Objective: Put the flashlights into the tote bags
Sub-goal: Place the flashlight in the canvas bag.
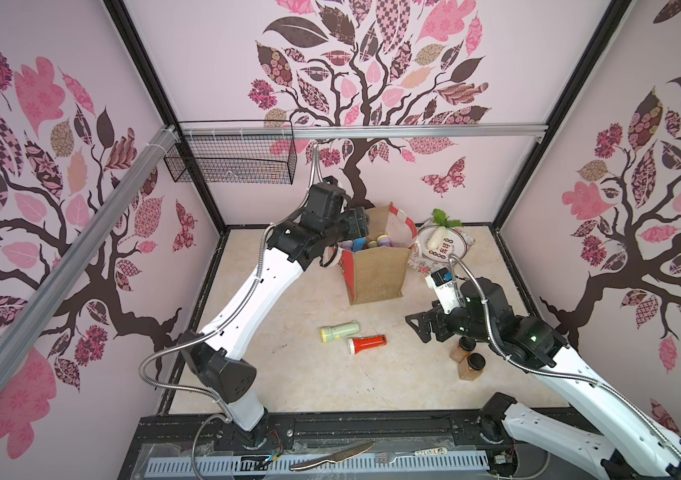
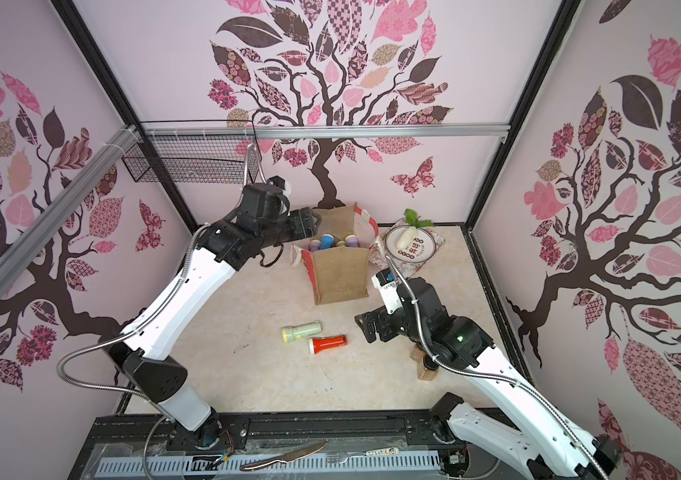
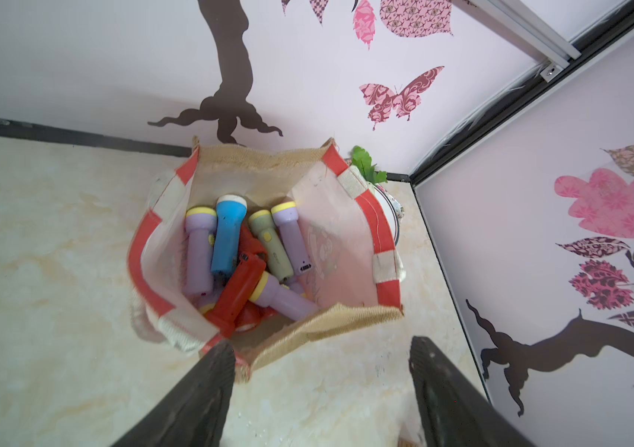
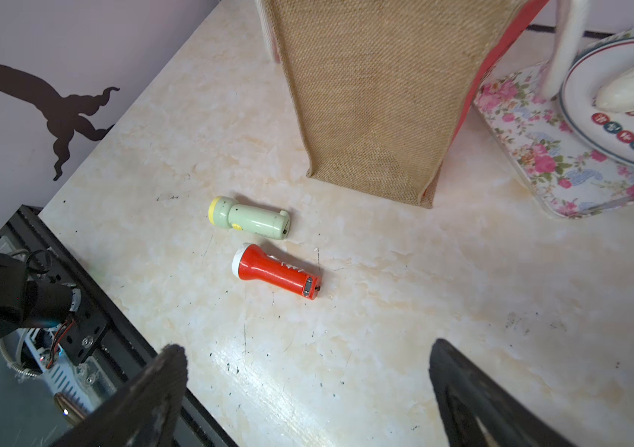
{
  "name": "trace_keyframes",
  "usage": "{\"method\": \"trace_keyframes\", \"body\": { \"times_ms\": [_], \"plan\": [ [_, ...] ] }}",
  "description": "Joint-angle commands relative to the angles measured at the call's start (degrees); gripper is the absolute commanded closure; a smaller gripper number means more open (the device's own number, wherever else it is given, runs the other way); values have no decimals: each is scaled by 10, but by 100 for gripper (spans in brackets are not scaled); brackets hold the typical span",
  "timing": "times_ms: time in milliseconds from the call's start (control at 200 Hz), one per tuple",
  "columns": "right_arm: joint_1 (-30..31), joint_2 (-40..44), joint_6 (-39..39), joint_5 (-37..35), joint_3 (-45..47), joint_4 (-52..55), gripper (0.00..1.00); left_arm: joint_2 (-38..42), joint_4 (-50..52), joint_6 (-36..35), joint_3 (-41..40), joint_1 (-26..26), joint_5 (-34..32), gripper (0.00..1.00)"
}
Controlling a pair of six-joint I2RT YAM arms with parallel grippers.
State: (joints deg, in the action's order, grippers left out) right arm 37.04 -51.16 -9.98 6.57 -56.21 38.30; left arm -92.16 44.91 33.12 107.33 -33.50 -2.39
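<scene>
Burlap tote bag (image 1: 376, 278), red-and-white side panels, stands upright toward the back of the table (image 1: 288, 382) with its mouth open.

Left end effector (image 3: 321, 348) hangs above the bag's left side. In the left wrist view I see its jaws partly apart, with nothing between them.

Inside the bag is a loose jumble:
- blue flashlight (image 3: 229, 236), head up against the far wall
- lilac flashlights, yellow-ringed, one on each side of it (image 3: 200, 255) (image 3: 292, 240), and a third (image 3: 284, 300) lying across the lower pile
- bagged pale green flashlight (image 3: 270, 247) between the blue and a lilac one
- bagged red flashlight (image 3: 238, 290) slanting over the heap, with more red bodies beneath that I cannot count

Two are on the table in front of the bag, well apart from it. The loose pale green flashlight (image 1: 339, 331) and the loose red flashlight (image 1: 367, 344) lie on their sides, near each other but not touching, heads toward the left arm.

Right end effector (image 4: 307, 346) hovers over the table to the right of that pair. Its jaws are spread wide and empty, apart from both flashlights.

Two brown jars (image 1: 471, 365) with black caps stand beside the right arm, partly hidden by it in a top view. Right of the bag, a floral tray (image 4: 532, 147) carries a white plate (image 4: 578, 96) with a white radish (image 4: 632, 85) on it.
</scene>
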Motion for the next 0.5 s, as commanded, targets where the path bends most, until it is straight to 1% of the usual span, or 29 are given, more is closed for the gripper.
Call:
{"method": "trace_keyframes", "body": {
  "times_ms": [0,245,385,495],
  "plan": [
    [-2,-12,18,50,-28,15,0,69,5,20,-84,-1,12,25],
    [-1,-32,64,164,-3,2,0,244,40,80,-266,-1,-6,25],
    [3,-13,95,214,35,-57,0,313,72,127,-351,4,-16,25],
    [7,-23,128,241,55,-82,0,357,70,168,-416,4,-3,25]
  ]
}}
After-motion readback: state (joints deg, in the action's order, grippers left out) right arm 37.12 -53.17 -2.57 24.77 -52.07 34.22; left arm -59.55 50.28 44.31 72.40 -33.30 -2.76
